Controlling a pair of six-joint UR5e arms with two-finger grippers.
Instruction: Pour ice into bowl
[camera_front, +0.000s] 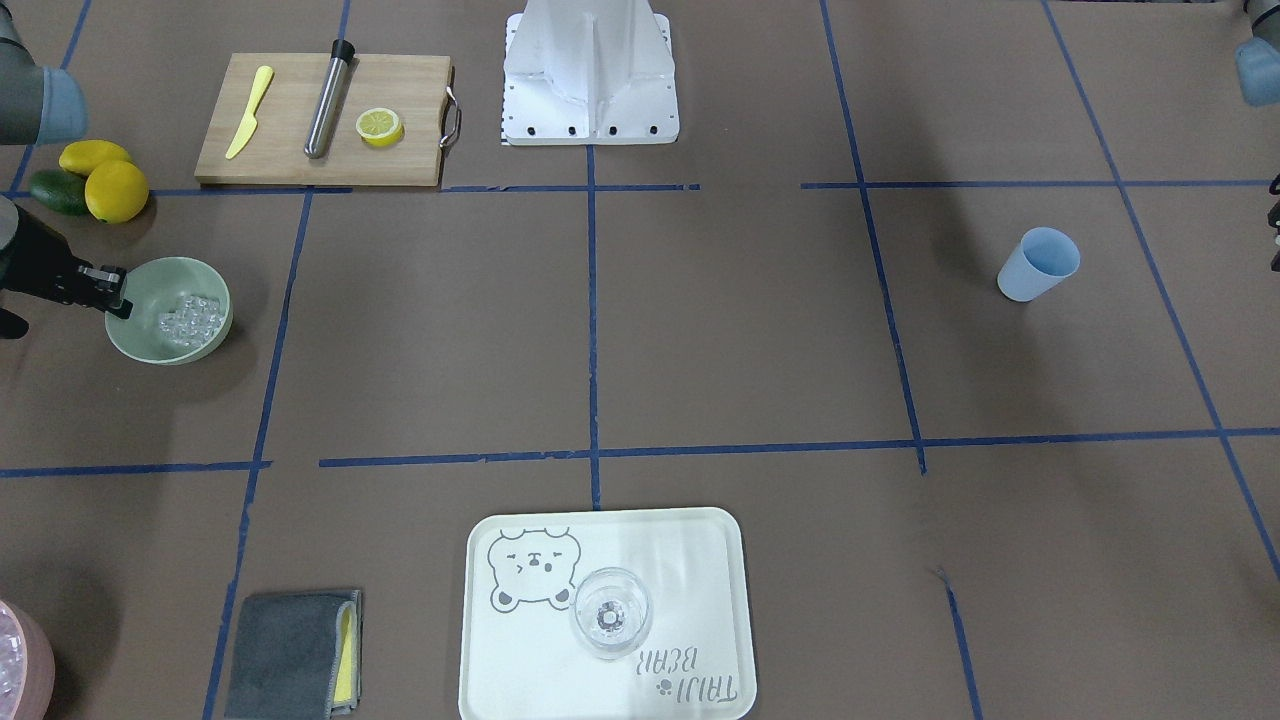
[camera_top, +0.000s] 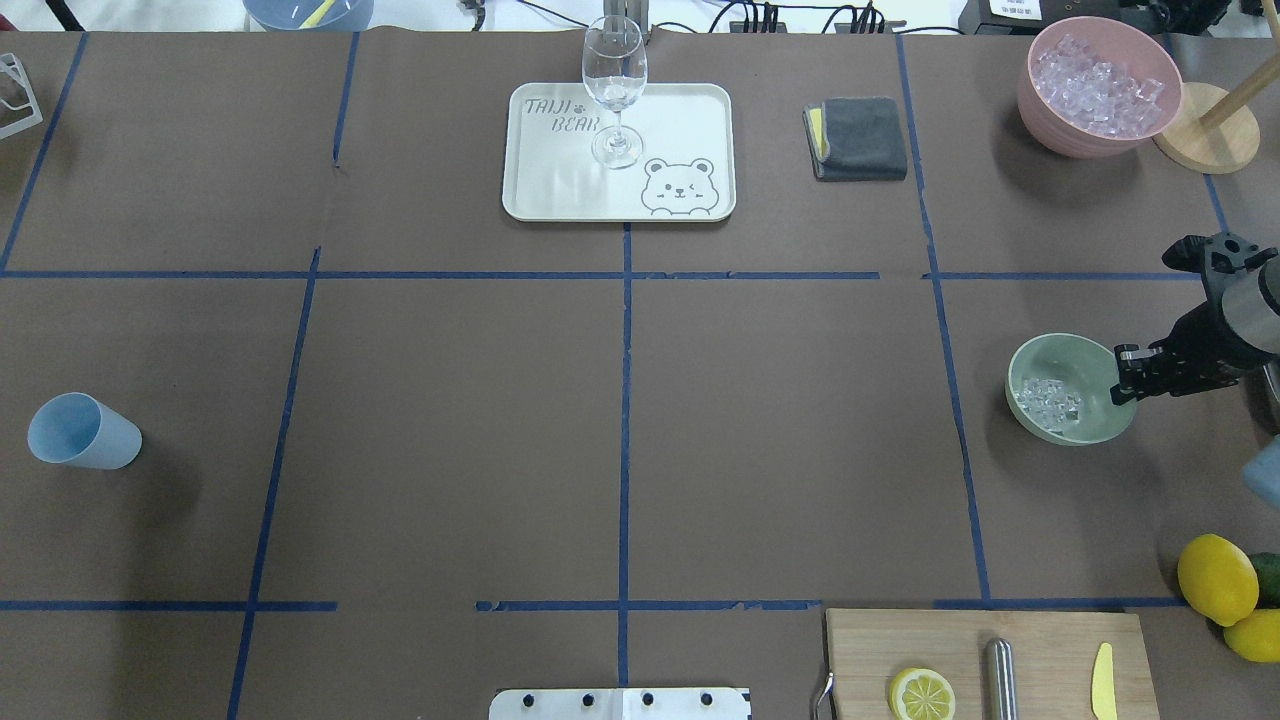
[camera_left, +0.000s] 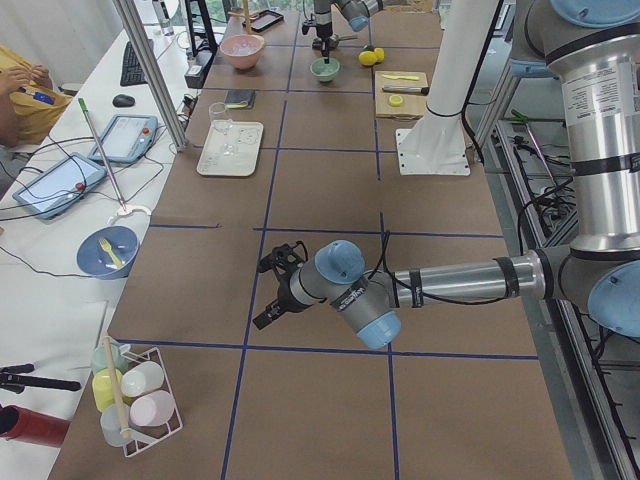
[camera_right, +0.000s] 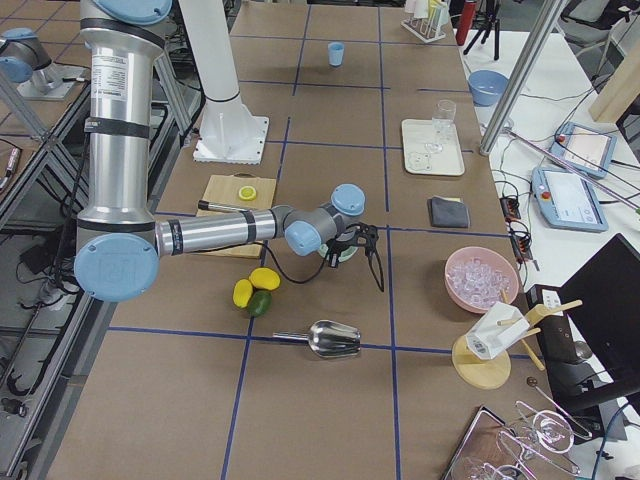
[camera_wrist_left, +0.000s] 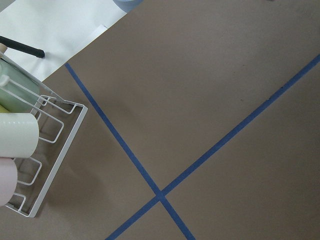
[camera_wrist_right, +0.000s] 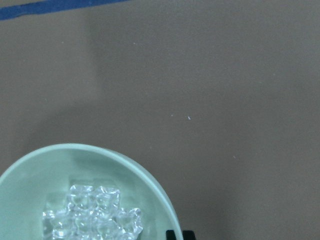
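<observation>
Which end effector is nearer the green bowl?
Right. The right end effector sits at the bowl, by its rim; the left end effector is far down the table.

Bowl (camera_wrist_right: 107, 156) in the lower left corner, cut by the bottom edge, holds clustered ice (camera_wrist_right: 92, 220) on its floor; it sits on the brown table (camera_wrist_right: 225, 100), blue tape (camera_wrist_right: 50, 7) crosses the upper left, and two dark tips of the right gripper (camera_wrist_right: 181, 235) sit just beside the rim.
</observation>
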